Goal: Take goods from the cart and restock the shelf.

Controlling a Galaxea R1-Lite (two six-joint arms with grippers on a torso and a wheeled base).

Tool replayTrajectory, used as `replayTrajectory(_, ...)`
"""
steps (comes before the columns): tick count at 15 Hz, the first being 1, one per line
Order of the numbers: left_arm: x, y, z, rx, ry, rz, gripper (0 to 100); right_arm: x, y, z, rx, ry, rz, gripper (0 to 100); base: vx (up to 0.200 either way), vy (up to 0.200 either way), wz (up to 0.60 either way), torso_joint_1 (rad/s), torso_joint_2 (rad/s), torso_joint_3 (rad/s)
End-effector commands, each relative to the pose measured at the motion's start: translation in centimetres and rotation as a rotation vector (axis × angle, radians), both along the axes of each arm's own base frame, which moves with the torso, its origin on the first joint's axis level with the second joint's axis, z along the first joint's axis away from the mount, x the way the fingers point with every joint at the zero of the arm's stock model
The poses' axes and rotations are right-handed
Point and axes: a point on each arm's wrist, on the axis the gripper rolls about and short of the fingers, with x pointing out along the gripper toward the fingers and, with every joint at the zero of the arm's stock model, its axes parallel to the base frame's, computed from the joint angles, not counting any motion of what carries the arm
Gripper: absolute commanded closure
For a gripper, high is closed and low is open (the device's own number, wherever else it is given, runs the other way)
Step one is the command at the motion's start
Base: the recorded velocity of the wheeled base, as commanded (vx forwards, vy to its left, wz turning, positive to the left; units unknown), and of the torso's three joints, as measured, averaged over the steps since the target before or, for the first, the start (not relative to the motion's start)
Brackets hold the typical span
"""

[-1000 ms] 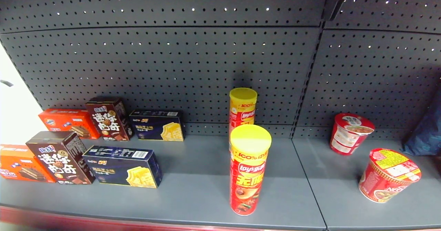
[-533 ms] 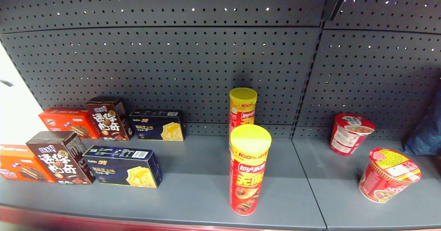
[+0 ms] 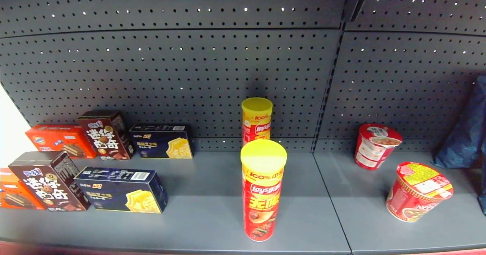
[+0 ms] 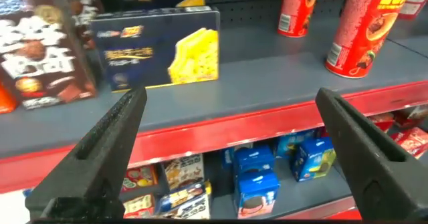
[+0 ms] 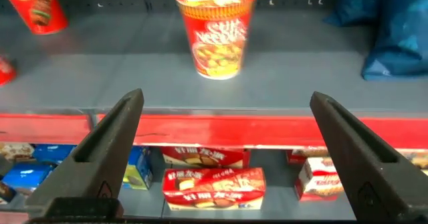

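Jaws of our left gripper (image 4: 229,97) and right gripper (image 5: 226,97) stand spread and empty before the shelf (image 3: 212,217). Front chip can (image 3: 262,190) stands upright near its edge, a twin (image 3: 256,120) right behind it; we judge such cans light, tippy and thin-walled, best taken gently at mid-body

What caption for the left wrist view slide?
Open left hand in front of the shelf, where a navy box and two chip cans stand.
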Motion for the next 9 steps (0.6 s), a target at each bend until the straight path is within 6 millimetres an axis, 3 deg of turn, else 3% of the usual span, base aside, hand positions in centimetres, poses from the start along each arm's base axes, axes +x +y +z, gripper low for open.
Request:
replayTrajectory(1, 0.00, 0.00, 0.00, -0.003, 0.000, 0.000, 0, 0.05, 0.01, 0.01, 0.000, 0.005, 0.001, 0, 0.000, 0.000, 0.00, 0.000, 0.00, 0.000)
replayTrajectory(9, -0.01, 0.00, 0.00, 0.027, -0.008, -0.001, 0, 0.05, 0.03, 0.01, -0.002, 0.005, 0.010, 0, 0.000, 0.000, 0.00, 0.000, 0.00, 0.000)
